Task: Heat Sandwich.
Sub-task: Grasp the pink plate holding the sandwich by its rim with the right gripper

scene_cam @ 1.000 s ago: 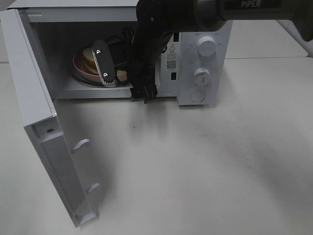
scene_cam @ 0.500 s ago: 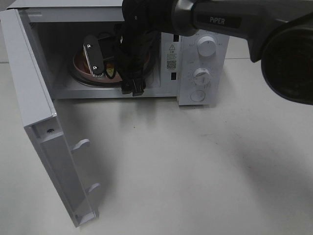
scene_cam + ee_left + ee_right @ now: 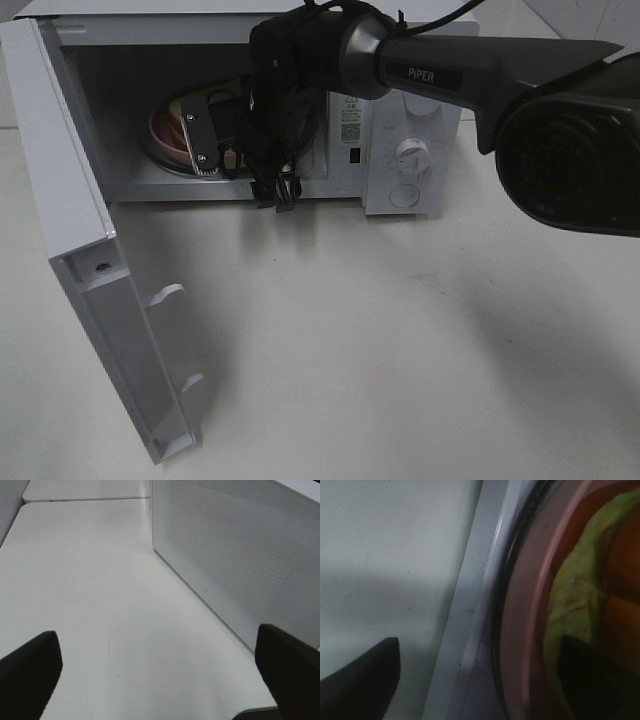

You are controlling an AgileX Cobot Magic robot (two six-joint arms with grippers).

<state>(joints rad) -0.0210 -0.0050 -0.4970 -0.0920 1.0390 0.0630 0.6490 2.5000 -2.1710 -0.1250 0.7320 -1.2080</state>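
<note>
Moved: right tool (image 3: pixel 479 680) has edged further over the pink plate (image 3: pixel 520 605) inside the microwave (image 3: pixel 415 150).
Left tool (image 3: pixel 159 672): jaws wide, empty, above the counter (image 3: pixel 90 590).
Right tool: jaws spread, gripping nothing.
Sandwich (image 3: pixel 580 605): on the plate, beneath one right-tool finger.

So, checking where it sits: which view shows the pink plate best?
Exterior high: the pink plate lies inside the microwave, partly hidden by the right hand. Right wrist shows only a close stretch of its rim; left wrist shows none.
</note>
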